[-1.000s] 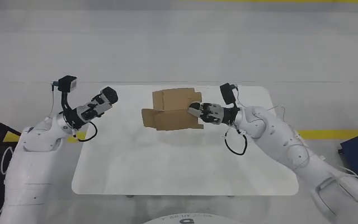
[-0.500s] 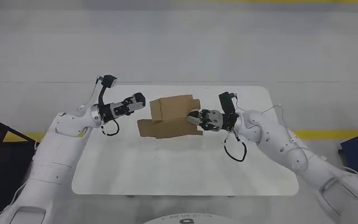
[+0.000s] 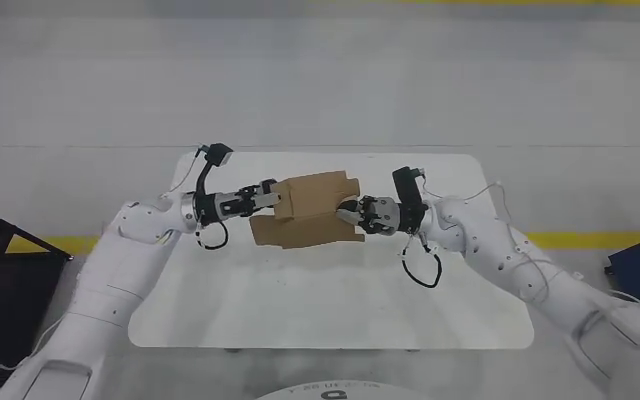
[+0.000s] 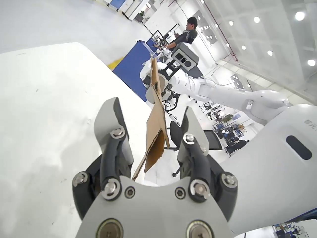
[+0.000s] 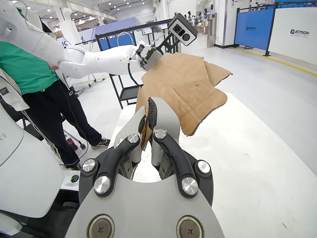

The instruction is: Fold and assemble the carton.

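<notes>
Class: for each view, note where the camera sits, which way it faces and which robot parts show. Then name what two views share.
Top view: above the arms, looking down at table and carton; both arms show.
Left wrist: behind the left gripper, facing along the carton's edge toward the other arm.
Right wrist: behind the right gripper, facing the carton's broad face.
Shared: the carton.

Left gripper [image 3: 271, 194] is swinging in from the table's [image 3: 300, 300] left edge, its spread fingers now straddling the carton's [image 3: 318, 200] left edge. Carton is shifting slightly toward the robot.
</notes>
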Robot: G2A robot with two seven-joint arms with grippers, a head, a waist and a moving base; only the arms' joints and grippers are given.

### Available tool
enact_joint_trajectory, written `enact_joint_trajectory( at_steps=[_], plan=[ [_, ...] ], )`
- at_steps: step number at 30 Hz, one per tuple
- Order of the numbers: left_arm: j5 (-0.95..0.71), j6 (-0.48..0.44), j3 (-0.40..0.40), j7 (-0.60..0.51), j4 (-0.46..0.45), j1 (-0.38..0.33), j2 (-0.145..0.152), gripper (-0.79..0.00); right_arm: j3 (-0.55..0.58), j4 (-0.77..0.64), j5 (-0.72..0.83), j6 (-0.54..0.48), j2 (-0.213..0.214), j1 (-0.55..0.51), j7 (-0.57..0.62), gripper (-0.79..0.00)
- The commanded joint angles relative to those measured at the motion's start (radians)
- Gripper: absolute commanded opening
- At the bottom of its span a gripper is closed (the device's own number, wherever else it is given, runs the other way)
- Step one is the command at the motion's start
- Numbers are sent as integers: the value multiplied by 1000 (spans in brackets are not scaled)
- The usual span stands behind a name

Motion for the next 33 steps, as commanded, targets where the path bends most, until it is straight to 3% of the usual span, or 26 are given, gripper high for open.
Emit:
enact_joint_trajectory(
  at_steps=[1,4,8,12,17,18,19,20,22,24,26,29,33],
  plan=[
    [7,5,5,1,-5,1,-1,-462,-10,6,-4,0,-1,7,-8,-785],
    [14,10,12,8,-10,1,-2,-545,-22,13,-10,0,-2,17,-23,-785],
    [21,23,22,9,-10,-1,-4,-588,-37,26,-17,0,-4,25,-44,-785],
    [29,28,31,22,-5,-7,-7,-785,-50,36,-25,0,-5,34,-60,-785],
    [68,16,32,42,-7,-14,-9,-785,-64,40,-37,0,-6,42,-84,-785],
    [72,11,32,53,-10,-13,-9,-785,-67,41,-37,0,-7,44,-87,-736],
    [76,5,30,60,-14,-12,-9,-785,-71,42,-36,0,-7,46,-90,-539],
    [80,-4,27,65,-18,-12,-9,-785,-74,43,-34,0,-7,48,-93,-459],
    [72,-10,19,80,-22,-8,-8,-785,-78,47,-30,0,-8,54,-100,-388],
    [53,-13,9,86,-27,-5,-6,-785,-81,51,-26,0,-8,58,-110,-154],
    [31,-11,-1,82,-30,0,-4,-785,-81,60,-22,0,-6,61,-126,-68],
    [15,-3,-13,73,-28,6,0,-785,-70,71,-21,0,1,61,-165,-28],
    [38,11,-12,72,-14,9,1,-785,-41,69,-35,0,17,55,-232,-108]
  ],
)
